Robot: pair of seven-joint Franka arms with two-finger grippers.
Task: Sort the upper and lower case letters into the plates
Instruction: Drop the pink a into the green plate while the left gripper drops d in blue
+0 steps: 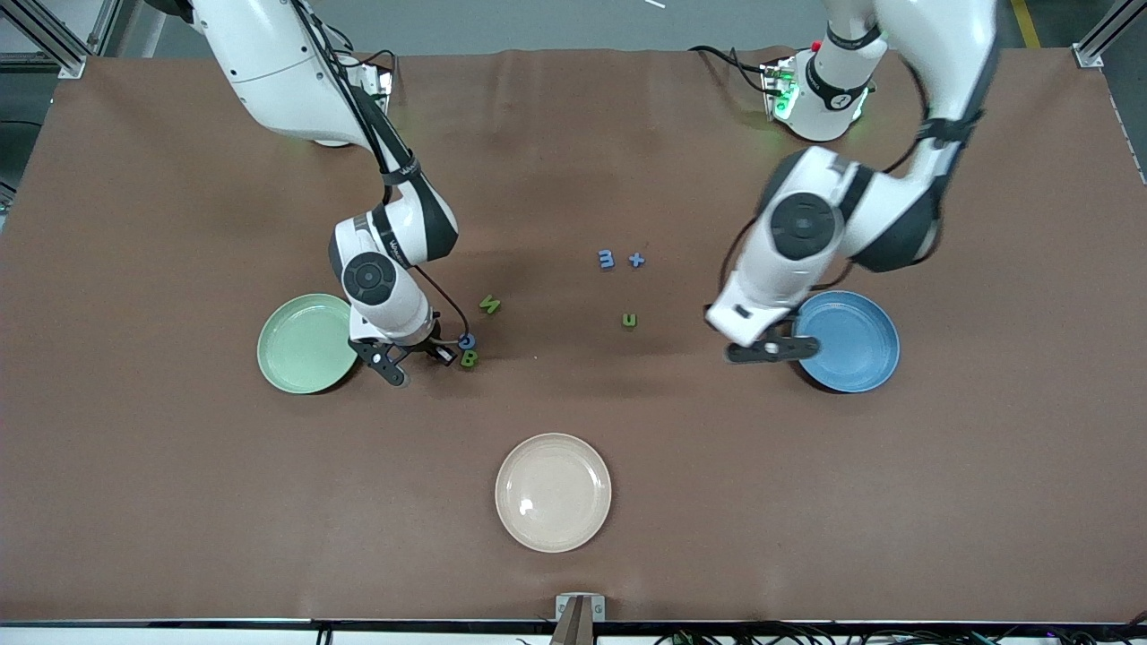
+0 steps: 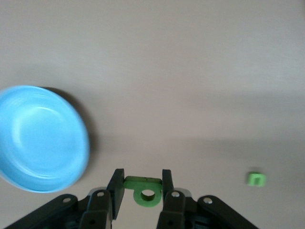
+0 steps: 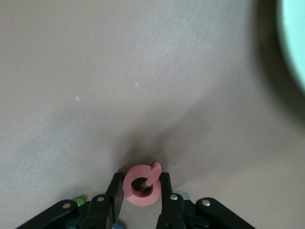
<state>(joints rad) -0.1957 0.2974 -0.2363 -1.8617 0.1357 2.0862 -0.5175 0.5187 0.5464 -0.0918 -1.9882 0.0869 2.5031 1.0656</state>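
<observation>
Jaws of the right gripper (image 3: 140,188) are clamped on a small flat pink-red plastic letter (image 3: 141,185) with a round hole, low over the brown counter (image 1: 573,537) just beside the pale green round plastic plate (image 1: 300,345). Touching or nearly touching that gripper in the front view lie a tiny blue letter (image 1: 467,340) and a green letter B (image 1: 470,359), side by side; a green letter N (image 1: 489,304) rests a little farther from the front camera. Mid-counter sit a blue letter m (image 1: 607,260) and a blue cross-shaped letter (image 1: 636,260) (a pair, just apart), with a green letter n (image 1: 629,320) nearer the camera than both. A cream-beige round plate (image 1: 553,492) lies nearest the camera. Jaws of the left gripper (image 2: 143,191) grip a green flat letter with a ring-shaped part (image 2: 144,190), held above the counter at the rim of the mid-blue round plastic plate (image 1: 851,345).
</observation>
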